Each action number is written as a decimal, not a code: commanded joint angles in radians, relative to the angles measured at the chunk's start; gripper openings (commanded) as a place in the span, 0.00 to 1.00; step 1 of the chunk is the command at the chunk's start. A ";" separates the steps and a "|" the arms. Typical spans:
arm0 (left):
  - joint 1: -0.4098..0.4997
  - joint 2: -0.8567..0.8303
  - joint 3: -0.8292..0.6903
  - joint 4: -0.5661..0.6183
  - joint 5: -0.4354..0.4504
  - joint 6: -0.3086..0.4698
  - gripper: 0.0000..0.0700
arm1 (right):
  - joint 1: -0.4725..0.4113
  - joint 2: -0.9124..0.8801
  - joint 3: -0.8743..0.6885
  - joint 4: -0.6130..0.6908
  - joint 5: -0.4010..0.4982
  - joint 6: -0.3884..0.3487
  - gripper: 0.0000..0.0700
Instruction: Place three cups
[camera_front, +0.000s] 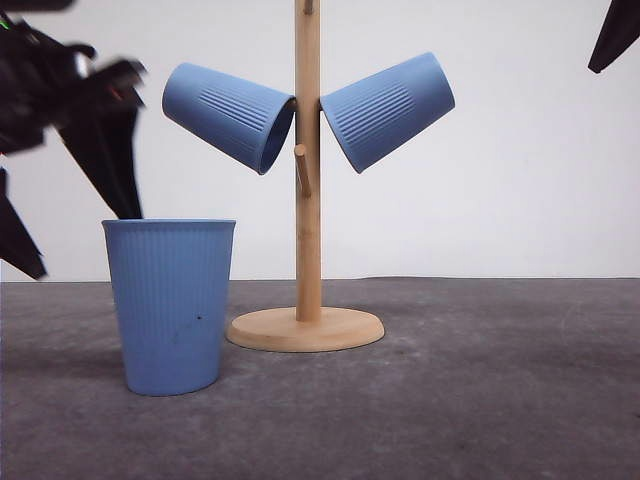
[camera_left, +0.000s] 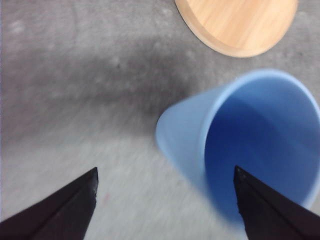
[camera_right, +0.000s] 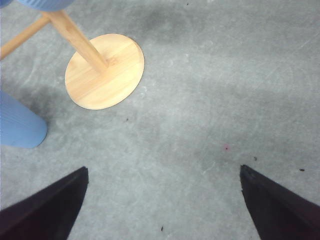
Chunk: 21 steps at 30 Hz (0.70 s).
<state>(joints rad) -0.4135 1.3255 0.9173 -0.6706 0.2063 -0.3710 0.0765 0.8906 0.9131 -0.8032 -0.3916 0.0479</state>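
Table (camera_front: 480, 400) comes first, big and grey, with the wooden stand (camera_front: 308, 200) on it near the middle of the front view; two cups already hang on the stand's pegs, the left hung cup (camera_front: 228, 115) at about 10 o'clock from the pole and the right hung cup (camera_front: 388, 108) at about 2 o'clock, both tipped with mouths toward the pole. Standing cup (camera_front: 170, 305) is the last one; it sits upright on the table at about 8 o'clock from the stand's round base, just beside it, not touching. Left gripper (camera_left: 165, 210) hangs over this cup with its fingers wide apart and nothing between them; one finger is over the cup's mouth, the other out past its wall. Right gripper (camera_right: 162, 205) is spread wide too, holding nothing, above bare table. I think a bad thing could happen next; the left view is blurry, so the arm looks fast, and a finger might bump the rim and knock the cup over, or push it into the stand and shake the hung cups off.
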 joint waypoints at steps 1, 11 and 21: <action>-0.013 0.033 0.020 0.038 -0.005 -0.038 0.68 | 0.002 0.002 0.006 0.008 -0.001 -0.011 0.88; -0.057 0.092 0.021 0.091 0.035 -0.033 0.00 | 0.109 -0.034 0.006 -0.033 -0.007 -0.093 0.88; -0.071 0.049 0.066 0.006 0.477 -0.035 0.00 | 0.349 -0.091 0.007 -0.093 -0.069 -0.234 0.89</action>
<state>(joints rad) -0.4730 1.3728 0.9575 -0.6622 0.6315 -0.4084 0.4075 0.7956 0.9131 -0.8990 -0.4507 -0.1471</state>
